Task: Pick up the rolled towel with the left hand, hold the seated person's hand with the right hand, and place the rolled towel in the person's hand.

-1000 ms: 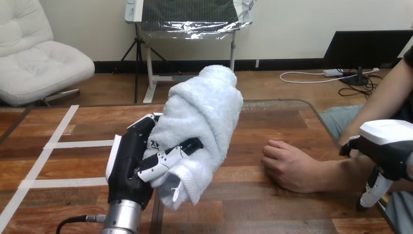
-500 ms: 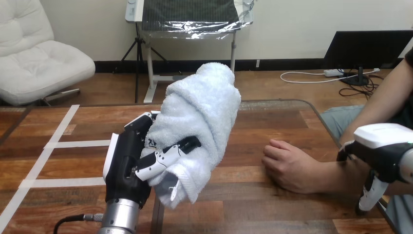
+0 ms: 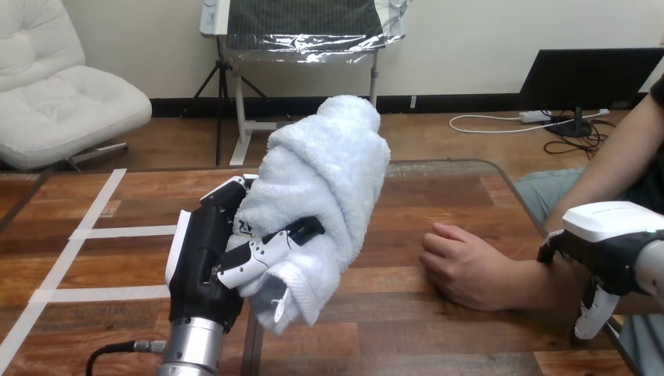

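Observation:
My left hand (image 3: 205, 266) is raised above the table's near middle, shut on the white rolled towel (image 3: 325, 188). The towel stands tilted, its top leaning up and to the right, its lower end hanging below my fingers (image 3: 262, 251). The person's hand (image 3: 462, 262) rests palm down on the table at the right, fingers loosely curled, its forearm running off to the right. My right hand (image 3: 615, 235) is over that forearm near the view's right edge, well behind the wrist. Whether it touches the forearm I cannot tell.
The wooden table (image 3: 438, 196) has white tape lines (image 3: 86, 235) on its left part. Its rounded far right corner (image 3: 501, 168) lies beyond the person's hand. Bare wood separates the towel from the person's hand.
My right hand has shifted slightly left and down along the person's forearm. The left hand with the towel has barely moved, and the person's hand stays still.

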